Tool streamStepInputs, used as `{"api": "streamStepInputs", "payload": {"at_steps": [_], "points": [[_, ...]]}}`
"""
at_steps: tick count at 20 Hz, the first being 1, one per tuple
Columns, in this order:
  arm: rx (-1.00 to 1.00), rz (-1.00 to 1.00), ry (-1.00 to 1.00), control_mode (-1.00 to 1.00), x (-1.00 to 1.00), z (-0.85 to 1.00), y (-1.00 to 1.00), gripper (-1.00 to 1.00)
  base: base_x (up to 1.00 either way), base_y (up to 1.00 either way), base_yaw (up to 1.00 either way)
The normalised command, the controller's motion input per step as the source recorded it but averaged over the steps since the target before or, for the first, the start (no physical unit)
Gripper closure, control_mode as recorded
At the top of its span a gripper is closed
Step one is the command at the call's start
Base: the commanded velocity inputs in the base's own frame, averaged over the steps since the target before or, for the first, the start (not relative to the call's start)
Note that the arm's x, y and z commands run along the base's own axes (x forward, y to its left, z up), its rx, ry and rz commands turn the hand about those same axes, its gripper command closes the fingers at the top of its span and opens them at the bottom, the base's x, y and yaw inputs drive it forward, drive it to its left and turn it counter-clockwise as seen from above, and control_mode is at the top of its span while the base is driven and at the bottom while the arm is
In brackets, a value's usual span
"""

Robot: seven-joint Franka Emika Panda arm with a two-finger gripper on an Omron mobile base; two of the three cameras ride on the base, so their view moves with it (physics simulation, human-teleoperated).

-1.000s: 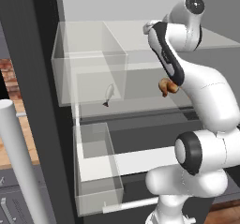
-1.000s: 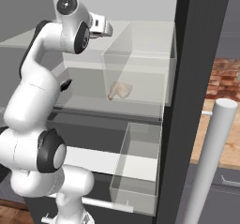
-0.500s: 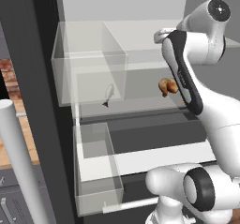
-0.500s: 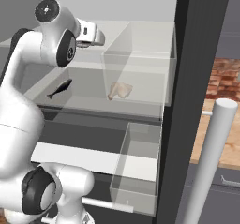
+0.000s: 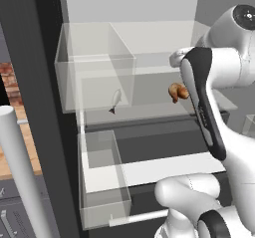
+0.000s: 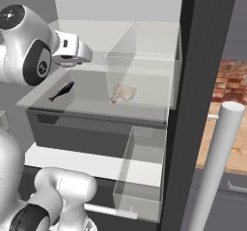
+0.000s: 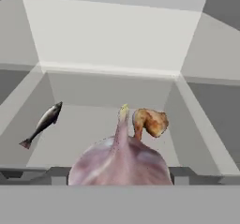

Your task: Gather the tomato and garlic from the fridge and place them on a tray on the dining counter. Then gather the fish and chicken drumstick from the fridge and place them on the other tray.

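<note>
A pinkish garlic bulb (image 7: 120, 164) looms large at the bottom of the hand view, hiding the fingertips; my gripper (image 6: 81, 54) is shut on it in front of the open fridge. On the fridge shelf beyond lie a small dark fish (image 7: 43, 123) to the left and a browned chicken drumstick (image 7: 150, 121) to the right. The fish (image 5: 115, 101) and drumstick (image 5: 178, 91) also lie in sight in the left base view, and the fish (image 6: 61, 91) and drumstick (image 6: 123, 93) in the right one. The tomato and both trays are out of view.
Clear door bins (image 5: 97, 65) hang on the open fridge door at the left. A clear drawer (image 6: 142, 177) sticks out below the shelf. A white bar handle (image 6: 214, 162) stands at the right, with a brick wall behind it.
My arm has swung and the hand has drawn back and lower, away from the shelf. The fish, hidden by the arm a second ago in the right base view, has come into sight.
</note>
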Motion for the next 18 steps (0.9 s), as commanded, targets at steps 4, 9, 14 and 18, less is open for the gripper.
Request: {"api": "streamStepInputs", "payload": {"at_steps": [4,9,14,18], "points": [[-0.01,0.00,0.14,-1.00,-0.77,-0.35,0.04,1.00,0.00,0.00,0.00],[0.00,0.02,0.08,-1.00,-0.72,-0.39,-0.01,1.00,0.00,0.00,0.00],[0.00,0.02,0.05,-1.00,-0.49,-0.31,0.00,1.00,0.00,0.00,0.00],[0.00,0.00,0.00,-1.00,-0.31,-0.18,0.00,1.00,0.00,0.00,0.00]]}}
